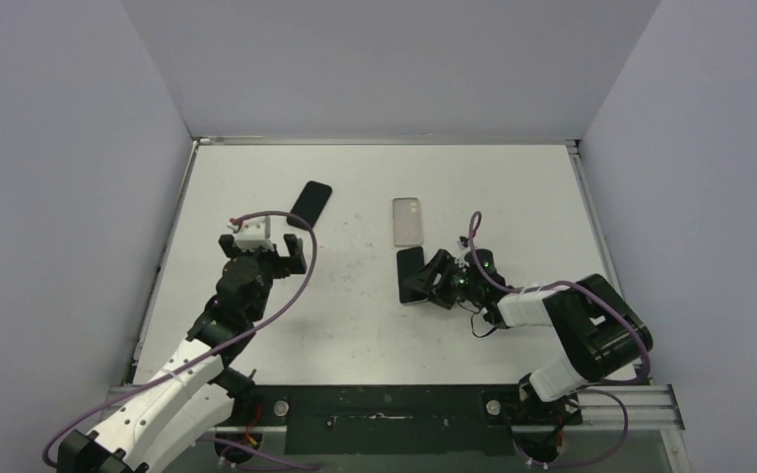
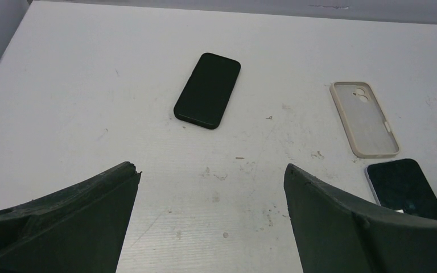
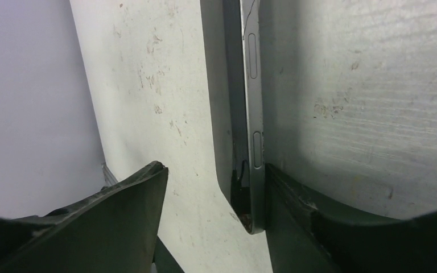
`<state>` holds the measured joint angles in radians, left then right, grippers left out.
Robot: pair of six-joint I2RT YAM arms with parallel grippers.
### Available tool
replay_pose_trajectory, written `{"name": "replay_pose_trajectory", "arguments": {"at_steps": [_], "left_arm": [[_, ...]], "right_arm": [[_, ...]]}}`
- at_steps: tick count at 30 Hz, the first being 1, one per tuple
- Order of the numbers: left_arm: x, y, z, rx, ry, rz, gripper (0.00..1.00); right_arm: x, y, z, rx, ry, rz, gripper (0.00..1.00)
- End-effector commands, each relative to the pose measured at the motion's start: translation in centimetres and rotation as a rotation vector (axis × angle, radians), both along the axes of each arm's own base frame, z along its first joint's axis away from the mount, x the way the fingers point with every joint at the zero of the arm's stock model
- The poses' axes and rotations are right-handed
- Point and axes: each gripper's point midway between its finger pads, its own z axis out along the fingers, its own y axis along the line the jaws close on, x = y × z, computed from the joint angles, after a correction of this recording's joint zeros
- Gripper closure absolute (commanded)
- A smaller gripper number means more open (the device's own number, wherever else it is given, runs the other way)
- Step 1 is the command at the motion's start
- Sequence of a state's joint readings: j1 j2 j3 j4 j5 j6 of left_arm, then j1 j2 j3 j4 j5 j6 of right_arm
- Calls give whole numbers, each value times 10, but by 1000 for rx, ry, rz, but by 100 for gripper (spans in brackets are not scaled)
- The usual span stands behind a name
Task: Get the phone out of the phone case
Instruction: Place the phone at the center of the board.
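Note:
An empty beige phone case (image 1: 407,221) lies open side up mid-table, also in the left wrist view (image 2: 365,118). Just in front of it lies a bare dark-screened phone (image 1: 411,275) with a silver edge (image 3: 254,114). My right gripper (image 1: 436,280) is open, turned sideways at the phone's right edge. One finger (image 3: 296,199) touches the phone's edge, and the other finger (image 3: 125,205) stands apart from it. A second phone in a black case (image 1: 310,204) lies at the far left (image 2: 207,89). My left gripper (image 1: 268,252) is open and empty, just in front of it.
The white table (image 1: 355,325) is scuffed and walled by grey panels on three sides. A metal rail (image 1: 591,404) runs along the near edge by the arm bases.

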<state>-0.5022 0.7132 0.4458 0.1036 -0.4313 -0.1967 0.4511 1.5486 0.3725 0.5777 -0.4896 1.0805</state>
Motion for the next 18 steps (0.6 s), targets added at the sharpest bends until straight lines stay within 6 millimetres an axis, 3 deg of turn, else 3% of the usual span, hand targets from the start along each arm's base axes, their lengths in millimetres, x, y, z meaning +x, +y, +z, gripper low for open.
{"name": "replay_pose_trajectory", "arguments": {"at_steps": [1,6,10,18], "left_arm": [[5,1,16,-11,-57,10,3],[6,2,16,-15,-53,20,3],[6,3,17,-18,-55,29,3],[6,3,19,-32,-62,31,3]], "right_arm": [[-2,-29,-23,-263,12,9,36],[-9,-44,-25,-513,-9,66,24],[-13,-44,-25,-640,-20,97,16],[-7,-44,-21,-872,-49,119,12]]}}
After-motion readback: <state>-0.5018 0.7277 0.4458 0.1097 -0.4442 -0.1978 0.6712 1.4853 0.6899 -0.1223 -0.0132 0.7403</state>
